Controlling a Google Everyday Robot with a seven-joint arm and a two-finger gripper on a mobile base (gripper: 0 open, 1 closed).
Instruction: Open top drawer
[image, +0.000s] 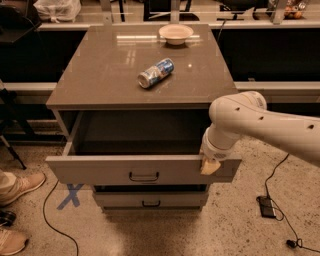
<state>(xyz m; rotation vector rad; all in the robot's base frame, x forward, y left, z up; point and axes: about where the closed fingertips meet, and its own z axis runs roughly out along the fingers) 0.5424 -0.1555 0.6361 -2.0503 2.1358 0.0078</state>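
Here, tool (209, 165) at open top drawer (100, 170) front

You see a grey-brown cabinet top (100, 75) carrying two things: a can (156, 73) lying on its side near the middle, and a pale bowl (176, 33) upright near the back edge, well apart from the can. Below, the speckled floor (235, 230) bears a blue tape X (70, 196) at front left and a small black box (267, 206) with a cable at right. The gripper (210, 166) sits at the right end of the top drawer (100, 172) front.
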